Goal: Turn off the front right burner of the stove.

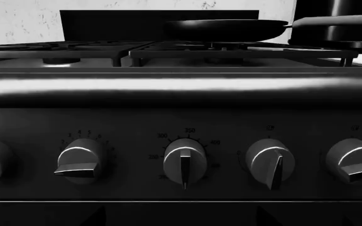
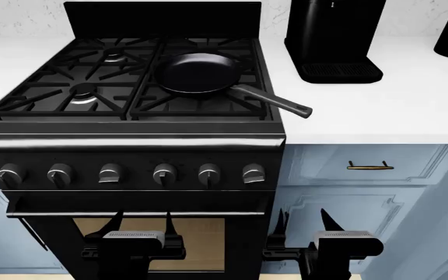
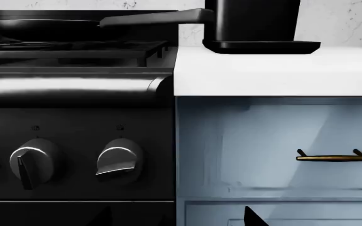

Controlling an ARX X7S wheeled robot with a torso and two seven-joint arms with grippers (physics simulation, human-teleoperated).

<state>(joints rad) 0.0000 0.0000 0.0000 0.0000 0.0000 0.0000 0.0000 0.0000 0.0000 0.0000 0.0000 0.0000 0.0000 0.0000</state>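
The black stove (image 2: 130,143) fills the left of the head view. A black frying pan (image 2: 195,73) sits over its right side and hides most of the front right burner (image 2: 184,100), of which only grate fingers show. Six knobs line the front. The rightmost knob (image 2: 253,173) (image 3: 119,160) (image 1: 355,162) has its grip lying sideways, and the one beside it (image 3: 33,165) points down. My left gripper (image 2: 142,219) (image 1: 184,219) is open in front of the oven door. My right gripper (image 2: 303,217) (image 3: 177,216) is open below the stove's right edge, apart from the knobs.
A white counter (image 2: 380,105) lies right of the stove, with a tall black coffee machine (image 2: 333,35) at the back. Blue cabinet fronts sit below it, with a brass drawer handle (image 2: 370,167) (image 3: 336,157). The pan's handle (image 2: 275,102) juts over the stove's right front corner.
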